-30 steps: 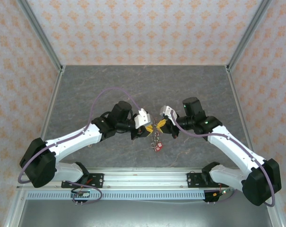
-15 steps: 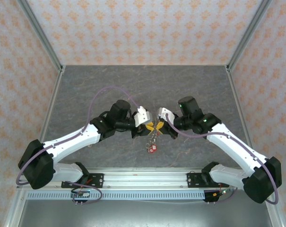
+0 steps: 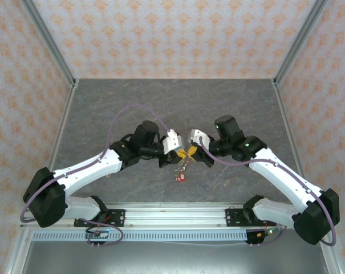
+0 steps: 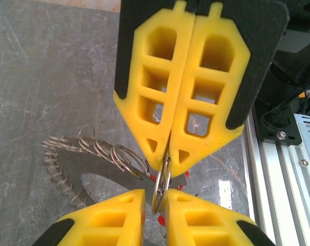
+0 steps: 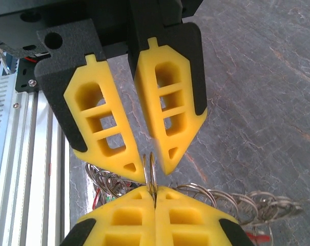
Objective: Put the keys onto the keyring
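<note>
Since a second ago the red keys (image 3: 179,177) had swung left as my right arm edged inward. My right gripper (image 5: 155,190) was clamped on a small wire ring (image 5: 149,170). My left gripper (image 4: 155,195) stood slightly apart, straddling that same ring. The toothed keyring (image 4: 67,165) sat just below the pads. I judged I was mid-threading. Next called for a firm left pinch to work the coils apart without dropping anything.

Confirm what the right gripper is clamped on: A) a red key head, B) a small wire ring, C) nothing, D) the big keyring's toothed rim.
B: in the right wrist view the right gripper is shut on a small wire ring standing up from its fingertips.
</note>
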Motion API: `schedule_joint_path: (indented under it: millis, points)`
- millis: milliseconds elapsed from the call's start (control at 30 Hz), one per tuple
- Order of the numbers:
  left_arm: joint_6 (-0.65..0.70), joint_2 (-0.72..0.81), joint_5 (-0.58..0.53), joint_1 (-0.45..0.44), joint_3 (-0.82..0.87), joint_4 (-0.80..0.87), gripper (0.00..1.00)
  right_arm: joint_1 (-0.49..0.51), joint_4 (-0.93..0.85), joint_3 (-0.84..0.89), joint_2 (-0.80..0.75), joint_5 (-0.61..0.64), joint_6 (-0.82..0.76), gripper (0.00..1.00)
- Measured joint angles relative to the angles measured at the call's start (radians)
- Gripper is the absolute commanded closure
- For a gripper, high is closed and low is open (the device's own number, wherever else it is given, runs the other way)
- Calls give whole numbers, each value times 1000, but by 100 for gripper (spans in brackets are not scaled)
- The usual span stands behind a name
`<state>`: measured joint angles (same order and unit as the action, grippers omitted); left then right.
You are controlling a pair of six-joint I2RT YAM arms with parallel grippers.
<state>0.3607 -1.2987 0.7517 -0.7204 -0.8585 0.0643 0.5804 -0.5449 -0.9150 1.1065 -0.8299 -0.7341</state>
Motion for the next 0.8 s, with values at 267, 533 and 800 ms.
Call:
schedule_joint_path:
  millis: [267,533,800]
  points:
    - [12,-3,9,0,-9,14,100,0,2,0,0,5,0,94]
    - [-48,-4,8,0,2,-37,100,0,42,23,-24,35,20,87]
    - [-129,-4,6,0,56,-115,100,-14,178,119,-39,8,88,87]
